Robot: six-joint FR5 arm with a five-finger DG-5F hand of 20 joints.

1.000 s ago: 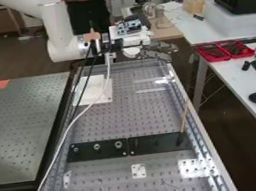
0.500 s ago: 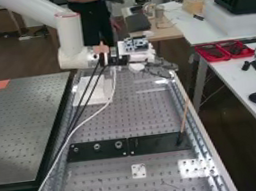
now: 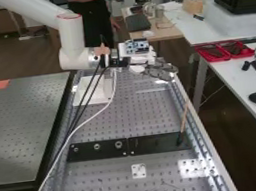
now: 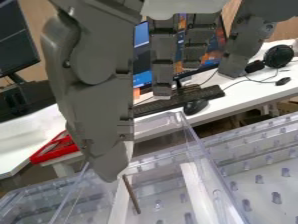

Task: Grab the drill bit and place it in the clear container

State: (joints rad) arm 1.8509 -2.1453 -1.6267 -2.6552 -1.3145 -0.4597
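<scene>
At the bench's far end in the high view is the hand (image 3: 159,71), over the area of the clear container (image 3: 153,90), whose outline is faint there. In the wrist view the hand (image 4: 100,95) has its thumb and a finger together at their tips, with the thin dark drill bit (image 4: 132,195) sticking out from them at a slant. The other fingers hang straight. Below the tips are the transparent walls of the clear container (image 4: 207,150); the bit's lower end overlaps its inside. I cannot tell how deep the bit reaches.
A white board (image 3: 93,91) lies left of the hand on the perforated bench (image 3: 138,117). Nearer stands a black plate (image 3: 99,155) with a thin wooden-handled stick (image 3: 184,119) upright at its right end. Red trays (image 3: 212,53) sit on the side table.
Compared with one second ago, the arm and hand have come lower and slightly nearer in the high view. Over the last half second the hand has barely moved.
</scene>
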